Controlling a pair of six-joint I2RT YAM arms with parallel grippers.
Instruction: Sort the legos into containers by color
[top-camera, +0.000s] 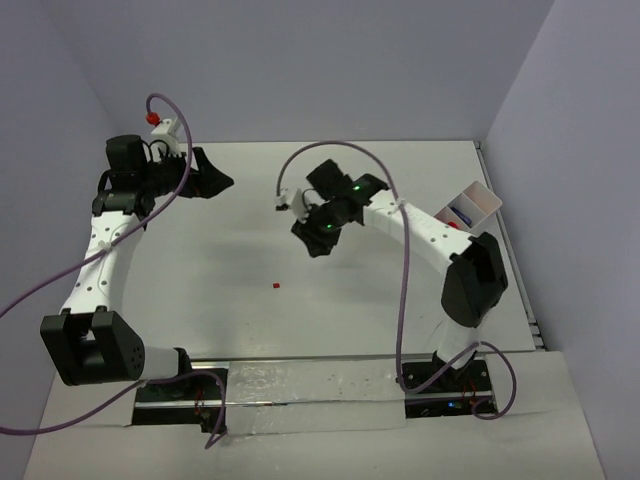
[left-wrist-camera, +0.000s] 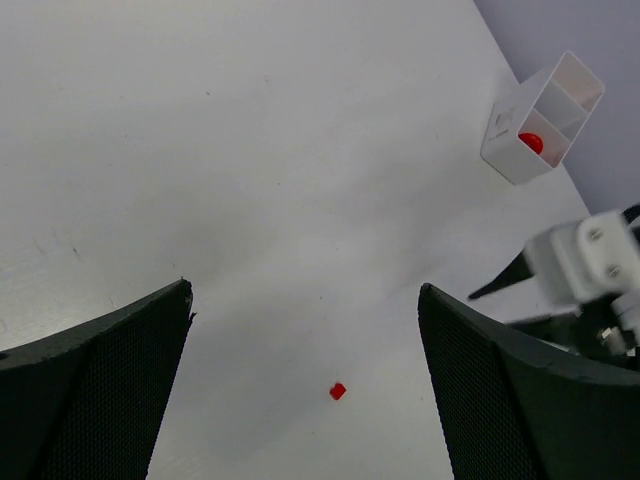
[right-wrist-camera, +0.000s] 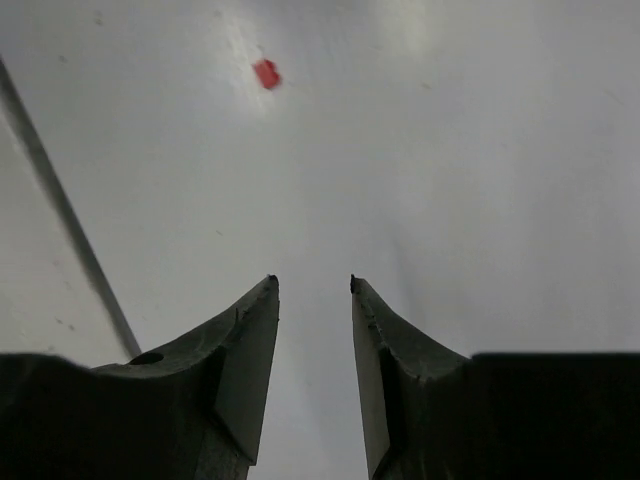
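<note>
One tiny red lego (top-camera: 275, 286) lies alone on the white table, a little below the middle. It shows in the left wrist view (left-wrist-camera: 338, 391) and in the right wrist view (right-wrist-camera: 266, 73). The white divided container (top-camera: 470, 206) stands at the table's right edge; in the left wrist view (left-wrist-camera: 560, 90) one compartment holds a red piece (left-wrist-camera: 531, 142). A blue piece (top-camera: 461, 212) shows inside it from above. My left gripper (top-camera: 222, 181) is open and empty at the far left. My right gripper (top-camera: 312, 240) hangs above the table's middle, jaws slightly apart and empty (right-wrist-camera: 311, 282).
Purple walls close the table at the back and sides. A purple cable (top-camera: 405, 290) loops along the right arm, another trails off the left arm. The right arm's white block (left-wrist-camera: 585, 262) shows in the left wrist view.
</note>
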